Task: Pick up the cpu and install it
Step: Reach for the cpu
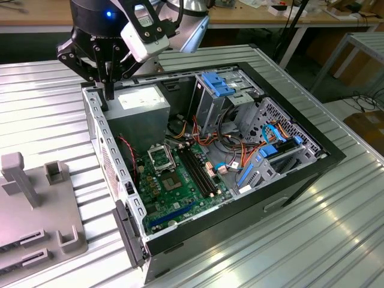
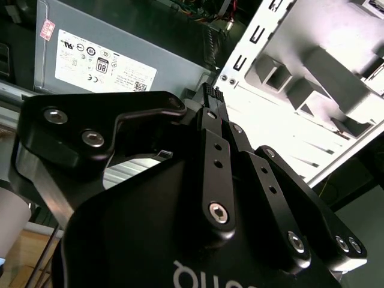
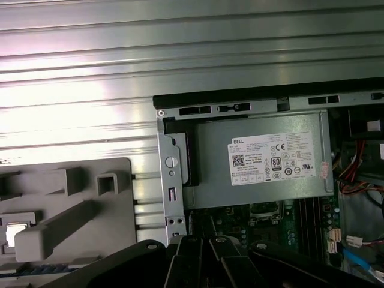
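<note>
Item: cpu [image 3: 15,234], taken to be the small pale square lying flat in a recess of the grey fixture block [image 3: 117,240], in the first wrist view. Location: outside the open computer case [image 1: 198,231], on the ribbed metal table [image 1: 48,108], off the case wall that carries the power supply [image 1: 141,108], on the exterior view's left of the case. Nothing touches it. Destination fitting: the silver-framed socket [image 1: 161,157] on the green motherboard [image 1: 180,192], inside the case on its floor, just beyond the power supply; whether its frame stands open cannot be told. Gripper [image 1: 110,93]: hanging over the case's corner at the power supply, well apart from the cpu. Its fingers are drawn together, with nothing seen between them, so it is judged to be clenched and empty. Handling, by judgement: very light, thin and stiff, so weight is no concern. The metal top is probably smooth and slippery. The underside contacts, and the socket's, are likely delicate, so pressure on either face or any tilt when seating it risks damage. Hold: by two opposite edges, fingertips low on the sides, with the chip kept level. The recess walls may leave little room beside those edges. Progress, by judgement: pickup not yet made.
</note>
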Controlling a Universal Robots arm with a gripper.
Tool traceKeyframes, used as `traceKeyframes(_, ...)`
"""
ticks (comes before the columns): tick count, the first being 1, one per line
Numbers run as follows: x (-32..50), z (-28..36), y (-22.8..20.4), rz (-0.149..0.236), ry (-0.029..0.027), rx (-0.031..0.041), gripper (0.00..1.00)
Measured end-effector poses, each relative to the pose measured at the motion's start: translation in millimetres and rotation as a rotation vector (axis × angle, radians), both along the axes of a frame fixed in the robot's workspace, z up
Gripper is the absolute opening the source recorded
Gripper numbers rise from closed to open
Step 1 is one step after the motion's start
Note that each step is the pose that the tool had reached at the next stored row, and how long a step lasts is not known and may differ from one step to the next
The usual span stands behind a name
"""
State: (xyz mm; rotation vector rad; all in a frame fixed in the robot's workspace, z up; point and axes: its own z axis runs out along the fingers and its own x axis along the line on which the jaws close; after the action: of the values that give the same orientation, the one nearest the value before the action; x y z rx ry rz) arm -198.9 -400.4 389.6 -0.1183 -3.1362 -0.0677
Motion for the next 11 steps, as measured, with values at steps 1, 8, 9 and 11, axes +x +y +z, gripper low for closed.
traceKeyframes(1,-0.7,0.0,0.0,0.000,0.0000,0.0000,0.11)
traceKeyframes(8,-3.3,0.0,0.0,0.000,0.0000,0.0000,0.11)
traceKeyframes(9,-3.4,0.0,0.0,0.000,0.0000,0.0000,0.11)
traceKeyframes(11,-3.4,0.0,0.0,0.000,-0.0001,0.0000,0.11)
